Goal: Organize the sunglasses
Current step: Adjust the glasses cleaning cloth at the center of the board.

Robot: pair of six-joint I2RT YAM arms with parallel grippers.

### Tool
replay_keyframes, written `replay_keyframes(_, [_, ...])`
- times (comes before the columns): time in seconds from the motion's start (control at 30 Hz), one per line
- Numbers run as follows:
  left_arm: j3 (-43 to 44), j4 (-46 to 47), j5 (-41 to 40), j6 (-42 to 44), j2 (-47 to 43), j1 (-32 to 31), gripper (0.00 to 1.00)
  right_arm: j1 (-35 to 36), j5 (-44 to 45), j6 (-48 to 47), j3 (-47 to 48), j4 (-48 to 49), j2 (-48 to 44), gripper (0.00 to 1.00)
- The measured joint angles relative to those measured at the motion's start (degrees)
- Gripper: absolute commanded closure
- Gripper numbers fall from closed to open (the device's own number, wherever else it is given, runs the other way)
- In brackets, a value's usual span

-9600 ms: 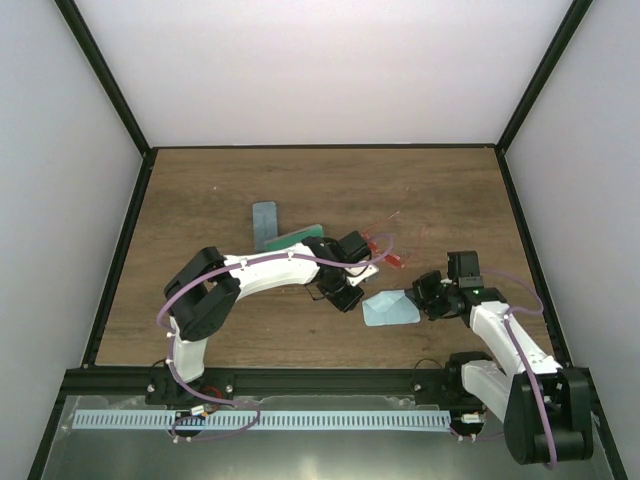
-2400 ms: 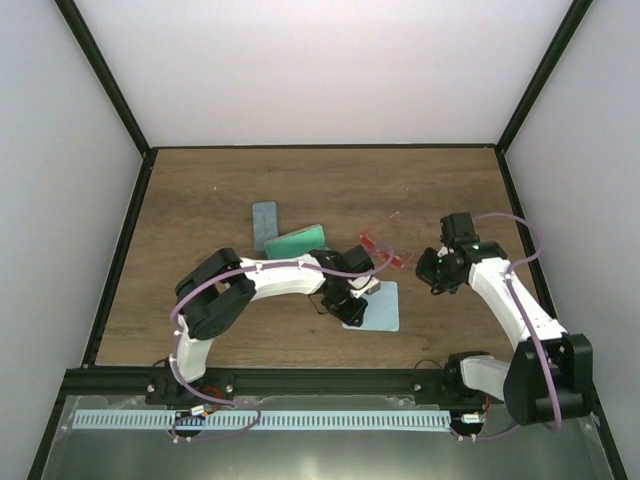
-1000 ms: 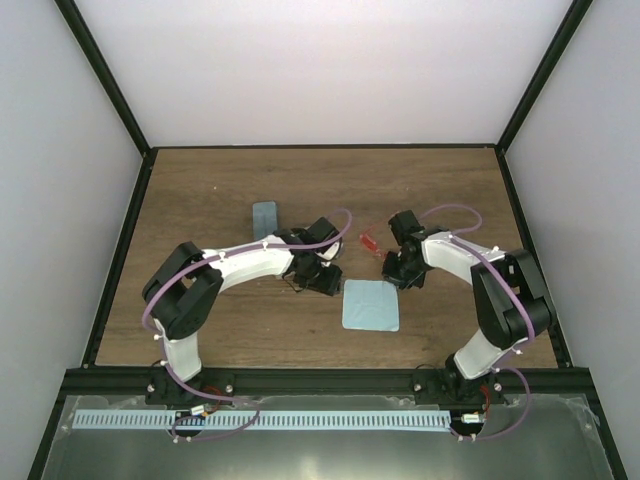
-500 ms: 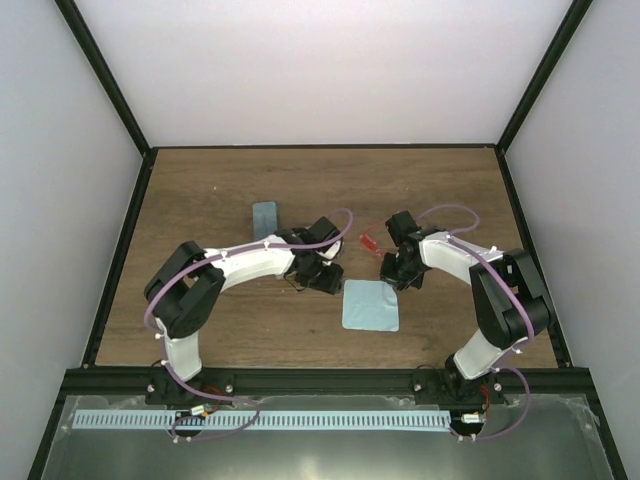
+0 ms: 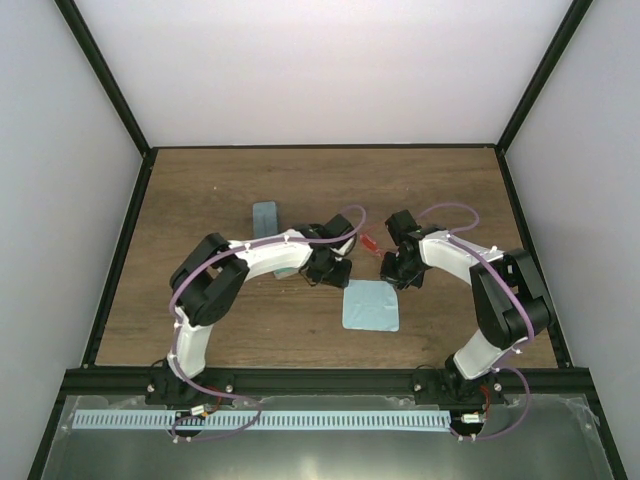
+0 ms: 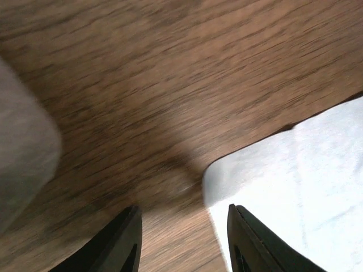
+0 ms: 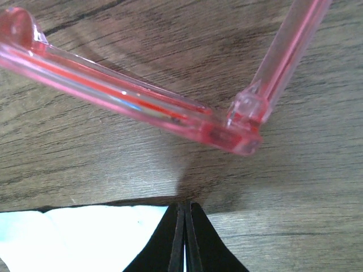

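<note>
The right gripper (image 7: 185, 212) is closed completely; its two fingers are pressed together and I see nothing between them. The tips stand low over the wooden table (image 7: 317, 187), just beside the edge of a light-blue cloth (image 7: 85, 238). Just beyond the tips lie the sunglasses (image 7: 130, 93), flat on the wood. In the top view they are near the middle of the table, between the two wrists. Their front bar runs across the wrist view, and one slender arm (image 7: 295, 39) goes away from the hinge (image 7: 247, 113), opened out and not folded.

The left gripper (image 6: 182, 208) has its fingers apart with nothing between them. It hangs over a corner of the same cloth. A grey shape (image 6: 22, 153) at the edge of its view is too blurred to name.

I judge the sunglasses to be very light and made of thin, see-through plastic. They are probably stiff enough to lift by one point, but smooth and easy to crack. The hinge looks like the weak place, and the slender arm would probably bend or swing if it were pinched. A better hold seems to be the front bar, near its thicker corner or its middle. The fingers would first open, then come down on both sides of the bar, because a light frame may slide on the wood
</note>
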Motion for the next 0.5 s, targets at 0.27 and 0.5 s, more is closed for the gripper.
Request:
replay_keyframes(0.27, [5.42, -1.62, -0.42, -2.58, 3.87, -2.99, 0.64, 0.00, 0.13, -0.24, 0.00, -0.04, 0.00, 0.99])
replay_keyframes(0.5, [6.08, -2.58, -1.07, -3.69, 4.20, -3.41, 0.66, 0.00, 0.24, -1.07, 0.00, -0.04, 0.02, 0.99])
